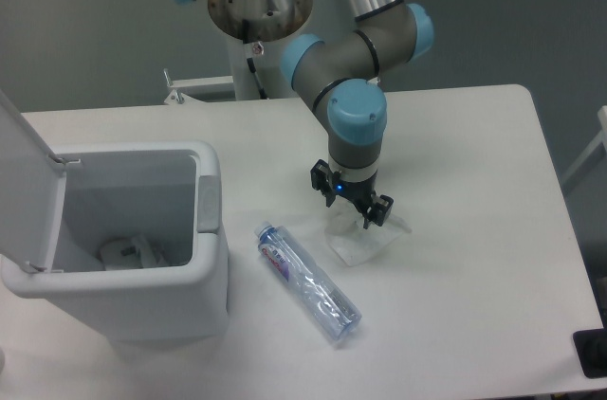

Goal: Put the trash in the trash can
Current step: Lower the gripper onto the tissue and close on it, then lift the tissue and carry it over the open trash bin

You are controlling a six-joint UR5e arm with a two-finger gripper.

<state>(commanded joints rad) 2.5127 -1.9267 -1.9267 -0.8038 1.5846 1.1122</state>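
Observation:
The crumpled whitish wrapper (367,240) lies on the white table just right of centre. My gripper (352,209) hangs low over the wrapper's upper left part, pointing down, its fingers spread open on either side of the crumpled top. The clear plastic bottle (309,281) with a blue-red label lies diagonally, left of the wrapper and apart from the gripper. The white trash can (211,258) stands at the left with its lid flipped up and a grey tab (206,202) on its rim. Something whitish lies on the can's bottom.
The robot's base and a small metal bracket (174,88) are at the table's back edge. A black object (592,354) pokes in at the lower right corner. The can's raised lid (28,182) stands at the far left.

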